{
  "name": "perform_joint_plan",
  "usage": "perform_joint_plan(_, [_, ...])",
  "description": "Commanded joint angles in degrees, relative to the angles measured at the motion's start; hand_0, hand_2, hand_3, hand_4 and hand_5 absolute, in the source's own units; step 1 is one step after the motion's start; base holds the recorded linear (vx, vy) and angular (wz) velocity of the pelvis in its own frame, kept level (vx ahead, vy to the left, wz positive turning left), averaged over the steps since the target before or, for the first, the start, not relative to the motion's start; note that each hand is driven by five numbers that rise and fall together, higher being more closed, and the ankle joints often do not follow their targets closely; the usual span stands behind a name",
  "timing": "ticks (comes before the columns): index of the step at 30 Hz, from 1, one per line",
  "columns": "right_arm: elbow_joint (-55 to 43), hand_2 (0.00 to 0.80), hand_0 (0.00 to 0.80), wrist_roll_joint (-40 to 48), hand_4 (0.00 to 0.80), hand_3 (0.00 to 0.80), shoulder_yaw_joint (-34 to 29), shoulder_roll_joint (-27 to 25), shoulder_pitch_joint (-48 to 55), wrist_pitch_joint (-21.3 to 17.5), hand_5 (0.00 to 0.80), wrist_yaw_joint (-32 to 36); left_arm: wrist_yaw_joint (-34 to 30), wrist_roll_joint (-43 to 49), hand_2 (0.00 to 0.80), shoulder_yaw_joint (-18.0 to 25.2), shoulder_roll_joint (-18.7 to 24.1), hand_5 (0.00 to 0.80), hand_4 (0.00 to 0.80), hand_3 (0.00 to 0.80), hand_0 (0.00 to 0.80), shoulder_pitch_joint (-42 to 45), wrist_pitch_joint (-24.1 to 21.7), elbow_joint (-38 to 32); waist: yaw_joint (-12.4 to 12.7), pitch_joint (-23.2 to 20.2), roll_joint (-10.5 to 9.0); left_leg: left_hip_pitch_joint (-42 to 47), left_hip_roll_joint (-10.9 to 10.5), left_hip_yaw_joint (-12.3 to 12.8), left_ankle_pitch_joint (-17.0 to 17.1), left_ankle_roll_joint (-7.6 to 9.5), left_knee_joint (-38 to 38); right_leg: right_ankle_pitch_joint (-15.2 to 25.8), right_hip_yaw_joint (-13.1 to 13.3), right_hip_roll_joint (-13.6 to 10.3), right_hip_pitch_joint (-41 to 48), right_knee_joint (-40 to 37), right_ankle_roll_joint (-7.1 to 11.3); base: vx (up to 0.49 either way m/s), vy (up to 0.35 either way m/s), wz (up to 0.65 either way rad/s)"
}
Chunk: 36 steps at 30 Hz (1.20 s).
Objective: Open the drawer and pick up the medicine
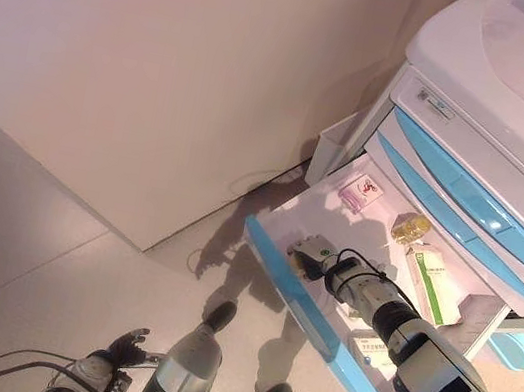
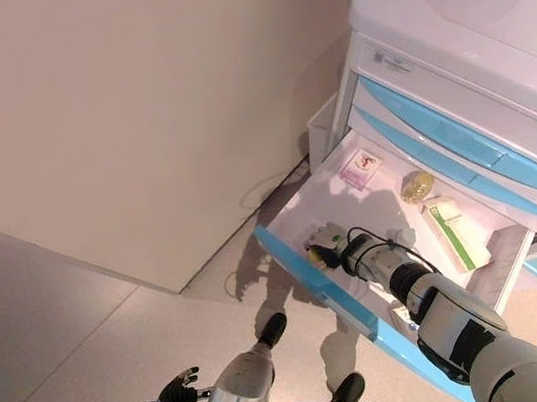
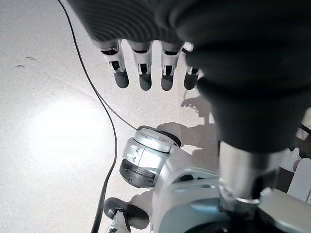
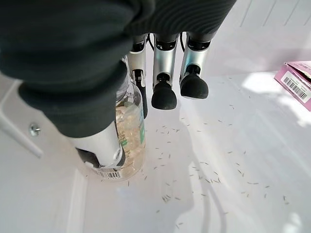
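Observation:
The cart's lower drawer (image 1: pixel 312 213) stands pulled open, with a blue front (image 1: pixel 289 284). My right hand (image 1: pixel 311 257) is inside its front left corner. In the right wrist view the thumb (image 4: pixel 99 145) and a finger (image 4: pixel 137 73) are closed on a clear medicine bottle (image 4: pixel 131 131) of pale capsules that rests on the drawer floor; the other fingers hang beside it. My left hand (image 1: pixel 127 345) hangs low over the floor with relaxed fingers (image 3: pixel 141 73) and holds nothing.
The drawer also holds a pink box (image 1: pixel 361 190), a yellow bottle (image 1: pixel 411 226), a green-and-white box (image 1: pixel 432 284) and a small box (image 1: pixel 371 352). The white cart (image 1: pixel 505 87) has blue drawer fronts above. A white side bin (image 1: pixel 332 142) and a wall panel (image 1: pixel 163 67) stand left.

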Motion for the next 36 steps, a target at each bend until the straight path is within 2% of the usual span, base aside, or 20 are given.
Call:
perform_joint_plan(1, [-4.9,0.8,0.8,2.9,0.8,0.8,2.7,-2.5,-0.7,-0.4,0.8,0.5,0.0,1.5,0.0,-0.8,0.7,0.0,0.0,0.0,0.0,-0.4,0.4,1.8,0.5,-0.2,-1.35,1.6,-3.8,3.4,-5.7,3.07,0.0,-2.8,2.6,1.3,-0.9,3.8,-1.21,0.0,0.0,0.0])
perform_joint_plan(5, [-14.2,0.8,0.8,7.2,0.8,0.8,2.2,-6.1,-0.7,2.2,0.8,10.6,-0.1,1.8,0.0,1.0,1.5,0.0,0.0,0.0,0.0,0.0,1.3,1.4,-0.7,-0.5,-2.36,2.3,-3.4,4.2,-5.9,3.06,-0.1,-2.5,3.4,1.3,-0.7,3.8,-1.04,0.0,0.0,0.0])
perform_joint_plan(8, [-28.4,0.8,0.8,15.9,0.8,0.8,1.9,-13.0,-0.5,4.8,0.8,22.3,-0.4,1.5,0.0,2.8,2.9,0.0,0.0,0.0,0.0,0.8,2.9,0.8,-2.7,-1.1,-3.48,3.2,-2.9,5.6,-6.1,3.16,-0.4,-2.0,4.8,1.5,-0.5,3.5,-0.84,-0.003,-0.004,-0.12])
perform_joint_plan(10, [-37.4,0.8,0.8,22.6,0.8,0.8,0.3,-18.6,-1.1,5.0,0.8,29.7,-0.5,1.1,0.0,3.9,3.3,0.0,0.0,0.0,0.0,1.5,3.8,0.8,-4.4,-1.8,-4.01,3.8,-2.7,6.7,-6.2,3.14,-0.6,-1.7,6.1,1.6,-0.5,3.4,-0.77,0.0,0.024,-0.27])
perform_joint_plan(11, [-38.4,0.8,0.8,23.8,0.8,0.8,0.1,-19.6,-1.1,4.7,0.8,30.5,-0.6,1.3,0.0,4.1,3.4,0.0,0.0,0.0,0.0,1.6,3.9,0.8,-4.6,-2.0,-4.08,3.9,-2.6,6.9,-6.2,3.14,-0.6,-1.6,6.4,1.7,-0.6,3.4,-0.77,0.007,0.045,-0.23])
perform_joint_plan(12, [-43.4,0.8,0.8,29.3,0.8,0.8,-2.1,-23.5,-1.8,4.1,0.8,35.6,-0.6,1.1,0.0,4.9,3.5,0.0,0.0,0.0,0.0,1.9,4.3,1.1,-5.7,-2.6,-4.4,4.4,-2.4,7.9,-6.3,3.2,-0.7,-1.4,7.2,1.7,-0.5,3.3,-0.67,0.005,0.052,-0.25])
perform_joint_plan(14, [-47.3,0.8,0.8,35.1,0.8,0.8,-3.8,-27.0,-2.8,3.8,0.8,39.3,-0.7,1.1,0.0,5.5,3.7,0.0,0.0,0.0,0.0,2.3,4.4,1.4,-6.9,-3.4,-4.72,4.5,-2.3,8.7,-6.3,3.29,-0.7,-1.0,7.9,1.6,-0.8,3.1,-0.53,0.008,0.052,-0.36])
perform_joint_plan(15, [-50.6,0.8,0.8,41.9,0.8,0.8,-6.1,-30.6,-5.0,3.4,0.8,44.2,-0.6,1.1,0.0,6.0,3.7,0.0,0.0,0.0,0.0,2.8,4.4,1.9,-8.1,-4.0,-5.04,5.1,-2.1,9.7,-6.6,3.3,-0.7,-0.8,8.8,1.7,-0.6,3.0,-0.45,0.011,0.041,-0.42])
perform_joint_plan(17, [-53.1,0.8,0.8,50.5,0.8,0.8,-8.1,-34.5,-8.6,3.3,0.8,48.6,-0.6,1.5,0.0,6.6,3.7,0.0,0.0,0.0,0.0,3.3,4.5,2.0,-9.1,-4.8,-5.33,5.7,-1.9,10.9,-6.9,3.25,-0.7,-0.6,9.7,1.6,-0.5,3.0,-0.27,0.007,0.034,-0.39])
perform_joint_plan(18, [-53.2,0.8,0.8,50.5,0.8,0.8,-8.1,-34.6,-8.6,3.3,0.8,48.6,-0.6,1.5,0.0,6.6,3.7,0.0,0.0,0.0,0.0,3.3,4.5,2.0,-9.1,-4.7,-5.3,5.7,-1.9,10.9,-6.9,3.25,-0.7,-0.6,9.7,1.6,-0.5,2.9,-0.27,0.007,0.022,-0.43])
perform_joint_plan(20, [-53.9,0.8,0.8,61.2,0.8,0.8,-10.5,-36.8,-13.5,4.9,0.8,48.8,-0.2,1.5,0.0,6.2,3.3,0.0,0.0,0.0,0.0,3.8,4.1,2.0,-10.2,-5.7,-5.4,6.5,-1.7,12.2,-7.3,3.28,-0.7,-0.2,10.6,1.5,-0.3,2.9,-0.04,0.013,0.042,-0.33])
perform_joint_plan(22, [-53.1,0.8,0.8,64.7,0.8,0.8,-12.5,-36.9,-15.9,5.6,0.8,46.3,-0.1,1.4,0.0,5.9,2.9,0.0,0.0,0.0,0.0,3.7,4.1,2.0,-10.8,-6.1,-5.19,7.1,-1.7,12.9,-7.5,3.37,-0.7,-0.1,11.3,1.4,-0.1,3.0,0.01,0.026,0.048,-0.24])
perform_joint_plan(24, [-51.1,0.8,0.8,65.8,0.8,0.8,-14.9,-37.0,-17.9,5.5,0.8,43.4,0.1,1.5,0.0,5.8,2.5,0.0,0.0,0.0,0.0,3.9,4.0,1.8,-11.4,-6.7,-5.03,7.5,-1.6,13.5,-7.8,3.43,-0.7,0.0,11.8,1.3,0.0,3.1,0.11,0.034,0.041,-0.28])
perform_joint_plan(27, [-51.0,0.8,0.8,65.8,0.8,0.8,-14.9,-37.0,-18.0,5.5,0.8,43.4,0.1,1.5,0.0,5.8,2.4,0.0,0.0,0.0,0.0,3.9,4.0,1.8,-11.3,-6.6,-5.01,7.5,-1.6,13.6,-7.8,3.43,-0.7,0.0,11.9,1.3,0.0,3.1,0.1,0.013,0.012,-0.12])
perform_joint_plan(28, [-49.9,0.8,0.8,66.2,0.8,0.8,-15.8,-37.3,-18.7,5.7,0.8,40.6,0.0,1.6,0.0,5.7,2.3,0.0,0.0,0.0,0.0,4.0,3.9,1.7,-11.5,-6.9,-4.95,7.7,-1.6,13.8,-7.9,3.46,-0.7,-0.1,12.1,1.3,0.1,3.2,0.16,0.064,0.04,-0.03])
perform_joint_plan(29, [-46.1,0.8,0.8,67.2,0.8,0.8,-18.4,-38.9,-21.1,6.9,0.8,34.0,0.1,1.6,0.0,5.1,2.0,0.0,0.0,0.0,0.0,4.3,3.7,1.2,-12.0,-7.2,-4.83,8.3,-1.5,14.5,-8.3,3.55,-0.7,0.0,12.6,1.3,0.3,3.3,0.25,0.064,0.041,0.0])
perform_joint_plan(31, [-44.1,0.8,0.8,67.7,0.8,0.8,-19.0,-40.4,-22.2,7.0,0.8,32.5,0.1,1.4,0.0,4.7,2.1,0.0,0.0,0.0,0.0,4.5,3.6,1.2,-12.1,-7.4,-4.88,8.4,-1.5,14.6,-8.5,3.59,-0.7,0.0,12.8,1.3,0.3,3.3,0.28,0.052,0.024,-0.01])
perform_joint_plan(32, [-38.0,0.8,0.8,70.1,0.8,0.8,-18.6,-43.9,-25.9,7.9,0.8,28.8,-0.1,0.7,0.0,4.0,2.5,0.0,0.0,0.0,0.0,4.4,3.5,1.7,-12.3,-7.5,-5.11,8.8,-1.6,14.9,-8.9,3.72,-0.7,-0.1,13.2,1.5,0.4,3.3,0.29,0.055,0.008,0.0])
perform_joint_plan(36, [-28.8,0.8,0.8,73.5,0.8,0.8,-14.8,-47.6,-31.9,10.9,0.8,28.0,-0.7,1.2,0.0,3.6,3.3,0.0,0.0,0.0,0.0,4.5,3.9,3.0,-12.1,-7.5,-5.52,9.3,-1.6,14.9,-9.3,3.8,-0.7,0.0,13.2,1.6,0.6,3.3,0.3,0.039,-0.013,0.01])
